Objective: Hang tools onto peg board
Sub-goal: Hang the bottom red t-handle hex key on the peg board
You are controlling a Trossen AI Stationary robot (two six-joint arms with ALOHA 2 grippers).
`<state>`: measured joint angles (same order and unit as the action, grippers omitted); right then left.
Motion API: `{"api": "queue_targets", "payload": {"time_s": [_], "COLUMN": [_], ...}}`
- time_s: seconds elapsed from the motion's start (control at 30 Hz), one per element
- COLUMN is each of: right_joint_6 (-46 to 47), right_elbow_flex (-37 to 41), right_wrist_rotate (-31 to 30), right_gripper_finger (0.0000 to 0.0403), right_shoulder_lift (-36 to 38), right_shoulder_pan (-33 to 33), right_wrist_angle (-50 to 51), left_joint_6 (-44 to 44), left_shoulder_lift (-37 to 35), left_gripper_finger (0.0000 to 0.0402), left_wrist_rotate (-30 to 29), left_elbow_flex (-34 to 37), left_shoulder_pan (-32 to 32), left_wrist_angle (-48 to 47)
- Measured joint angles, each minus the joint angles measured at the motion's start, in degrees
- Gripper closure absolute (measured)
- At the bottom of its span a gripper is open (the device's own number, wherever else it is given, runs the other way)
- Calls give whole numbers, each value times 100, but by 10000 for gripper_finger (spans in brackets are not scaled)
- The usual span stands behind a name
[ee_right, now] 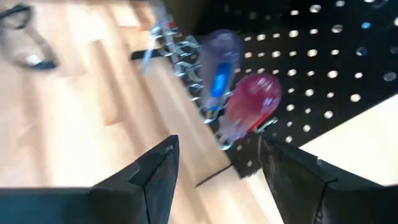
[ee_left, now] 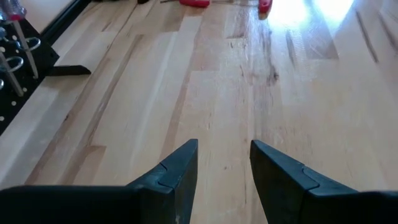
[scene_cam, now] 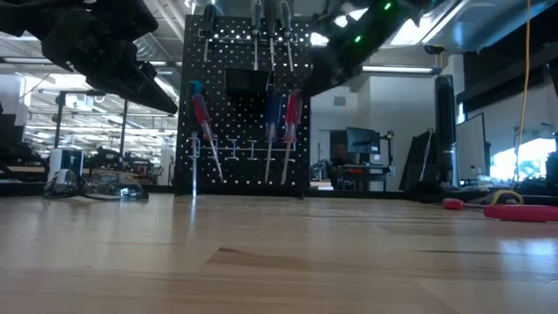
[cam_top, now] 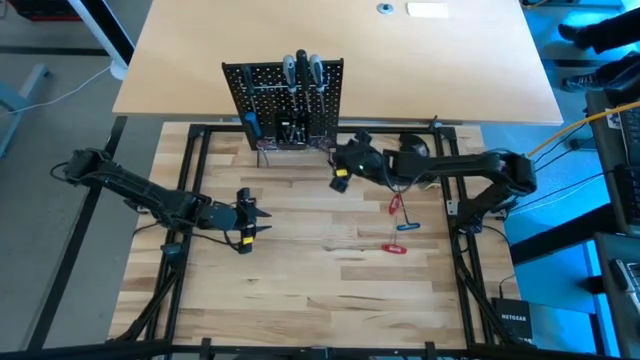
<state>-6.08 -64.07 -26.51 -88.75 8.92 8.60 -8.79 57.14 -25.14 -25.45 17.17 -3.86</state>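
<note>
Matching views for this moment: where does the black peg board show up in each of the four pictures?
High view: peg board at top centre, at the table's far edge.
Low view: peg board upright, left of centre.
Left wrist view: only its corner at the left edge.
Right wrist view: peg board fills the upper right.
Shared landmark: the red-handled screwdriver hanging on it, close in the right wrist view.

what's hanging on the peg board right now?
On the peg board: a red screwdriver at its left, a blue and another red mid-board, dark-handled tools along the top. The right arm hides the board's upper right corner.
</note>
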Motion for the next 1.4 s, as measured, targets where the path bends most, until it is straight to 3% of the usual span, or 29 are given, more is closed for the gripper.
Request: {"api": "queue_targets", "payload": {"time_s": [0.3,0.57,0.77,1.0,1.4], "right_joint_6": [1324,2559,4191,6454,6294], "right_elbow_flex": [17,864,1134,1134,1283], "right_wrist_rotate": [19,-141,-143,-78,1307], "right_gripper_finger": [182,182,182,182,182], "right_shoulder_lift": [340,387,862,1094,390], "right_shoulder_pan": [-1220,-2437,-3535,-4396,-4418], "right_wrist_angle": [1724,1805,2767,4168,4673], "left_joint_6": [6,-165,-710,-552,-298], "left_shoulder_lift": [2,2,289,1207,1513], "left_gripper_finger": [266,266,266,266,266], "left_wrist_rotate": [2,50,53,208,461], "left_elbow_flex": [0,0,0,2,2], "left_shoulder_pan": [-14,10,103,207,194], "left_wrist_angle": [36,298,588,1206,1242]}}
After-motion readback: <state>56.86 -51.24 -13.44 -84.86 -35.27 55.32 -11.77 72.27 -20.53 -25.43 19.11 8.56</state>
